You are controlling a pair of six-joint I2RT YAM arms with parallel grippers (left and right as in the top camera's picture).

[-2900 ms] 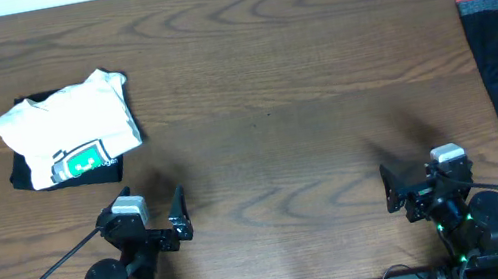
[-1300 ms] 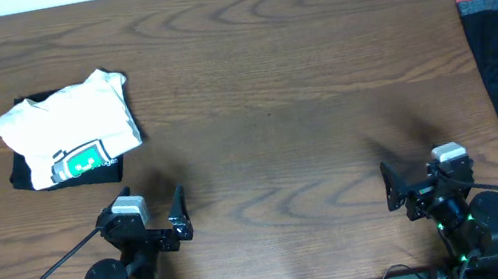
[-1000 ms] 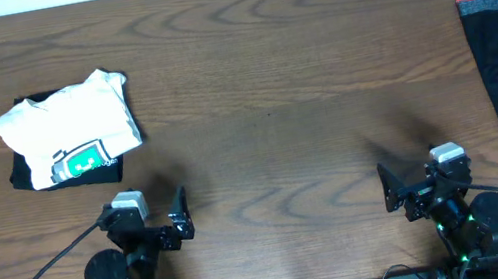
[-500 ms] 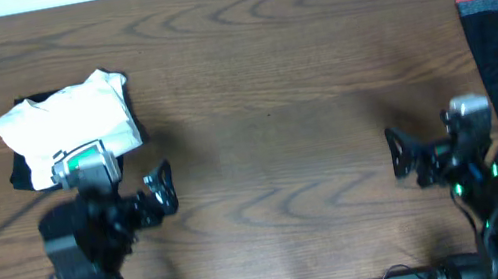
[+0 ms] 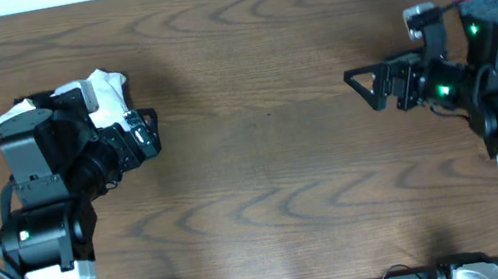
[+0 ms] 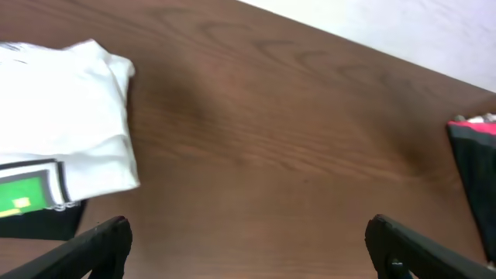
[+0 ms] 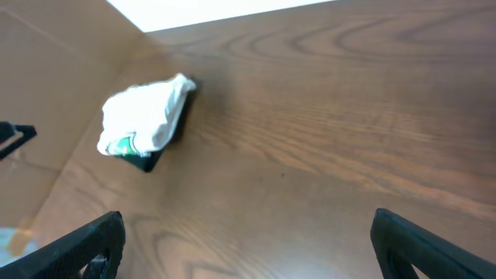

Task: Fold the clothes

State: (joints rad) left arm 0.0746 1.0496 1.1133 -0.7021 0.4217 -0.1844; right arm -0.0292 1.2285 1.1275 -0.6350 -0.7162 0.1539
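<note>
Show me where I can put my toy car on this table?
The bare wood in the middle of the table, between the left pincer and the right pincer, is free up to the far edge. Crowded spots: the left side, with the white T-shirt, and the right edge, with the black pants.

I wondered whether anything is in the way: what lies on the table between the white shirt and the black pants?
Only bare wooden table lies between the white shirt and the black pants; the left wrist view shows it.
</note>
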